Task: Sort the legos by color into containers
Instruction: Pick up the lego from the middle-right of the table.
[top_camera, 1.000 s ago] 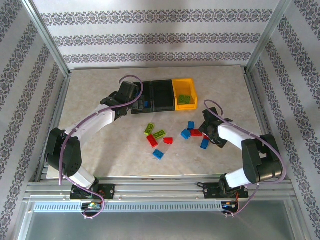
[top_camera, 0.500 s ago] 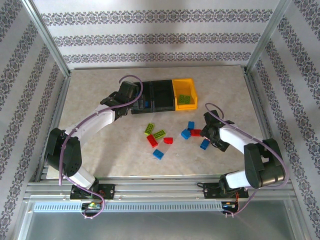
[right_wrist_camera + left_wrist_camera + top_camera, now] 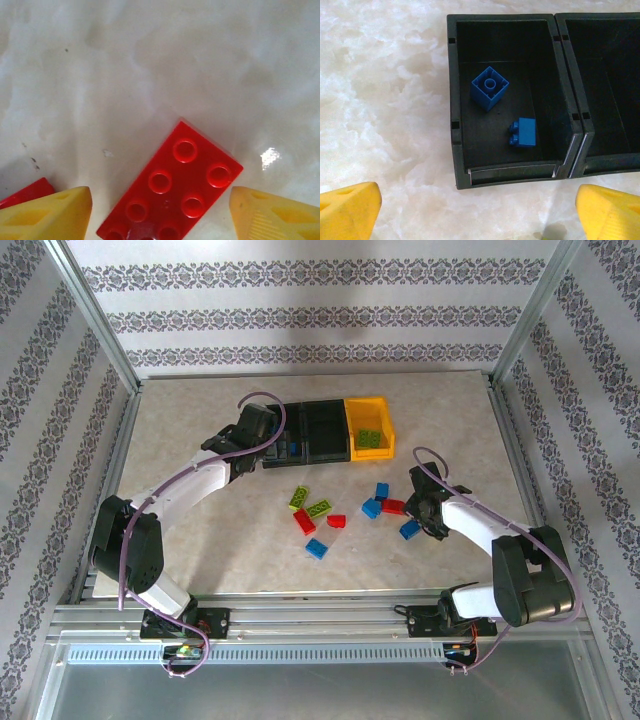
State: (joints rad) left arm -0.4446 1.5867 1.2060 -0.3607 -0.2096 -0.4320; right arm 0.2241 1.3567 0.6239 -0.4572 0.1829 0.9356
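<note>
Three joined containers sit at the back: a left black bin (image 3: 290,448), a middle black bin (image 3: 325,430) and a yellow-orange bin (image 3: 368,418) holding a green brick (image 3: 369,438). My left gripper (image 3: 272,445) (image 3: 479,220) hovers open at the left bin (image 3: 455,125), which holds two blue bricks (image 3: 489,87) (image 3: 522,132). My right gripper (image 3: 408,506) (image 3: 160,215) is open and low, its yellow fingertips (image 3: 47,215) on either side of a red brick (image 3: 172,192) (image 3: 392,506) without gripping it.
Loose bricks lie mid-table: two green (image 3: 299,497) (image 3: 319,508), two red (image 3: 304,521) (image 3: 336,521), and blue ones (image 3: 316,548) (image 3: 382,490) (image 3: 371,508) (image 3: 409,529). Another red brick's corner (image 3: 25,192) sits by my right gripper's left fingertip. Metal frame posts border the table.
My right arm has shifted slightly toward the near edge and stayed low over the red brick. The left arm has not moved.
</note>
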